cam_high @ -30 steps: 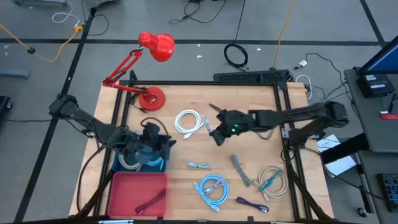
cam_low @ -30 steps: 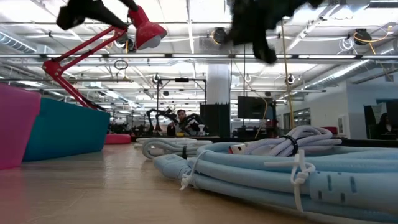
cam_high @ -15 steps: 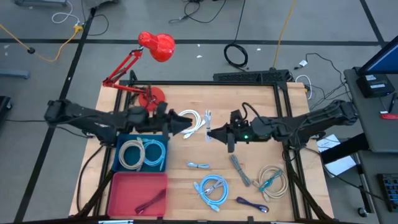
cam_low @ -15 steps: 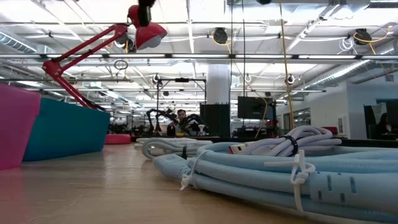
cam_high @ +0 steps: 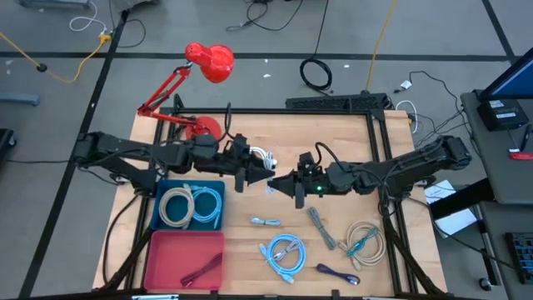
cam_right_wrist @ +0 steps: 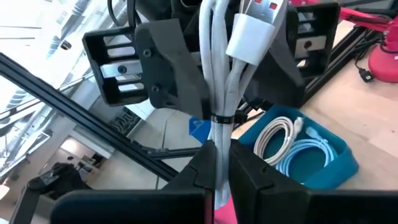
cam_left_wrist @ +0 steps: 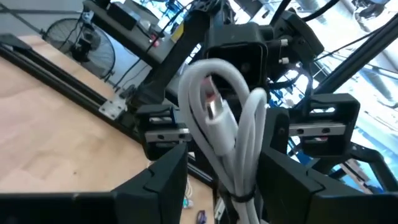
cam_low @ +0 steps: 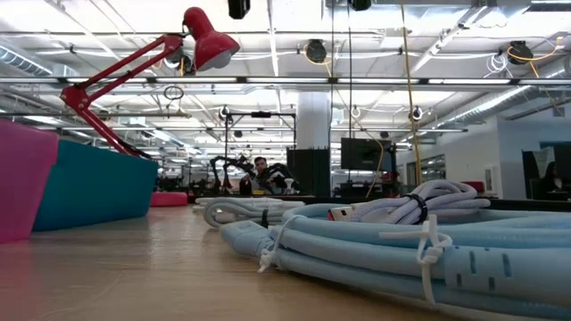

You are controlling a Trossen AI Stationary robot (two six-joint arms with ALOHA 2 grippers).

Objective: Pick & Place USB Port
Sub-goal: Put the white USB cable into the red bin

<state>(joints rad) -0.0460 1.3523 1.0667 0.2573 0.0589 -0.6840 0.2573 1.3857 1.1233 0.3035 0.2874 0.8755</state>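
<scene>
Right wrist view alone shows right pincer (cam_right_wrist: 221, 163) clamping white cable (cam_right_wrist: 225, 74) (left pincer (cam_left_wrist: 221, 180) spread around it).

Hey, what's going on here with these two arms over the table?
The two arms meet above the middle of the table, passing a bundled white USB cable between them. The right end effector is shut on the bundle at its tie, and the left end effector faces it with its fingers on either side of the same cable. A blue bin already holds two coiled cables, a red bin holds one, and more cables lie on the table.
</scene>
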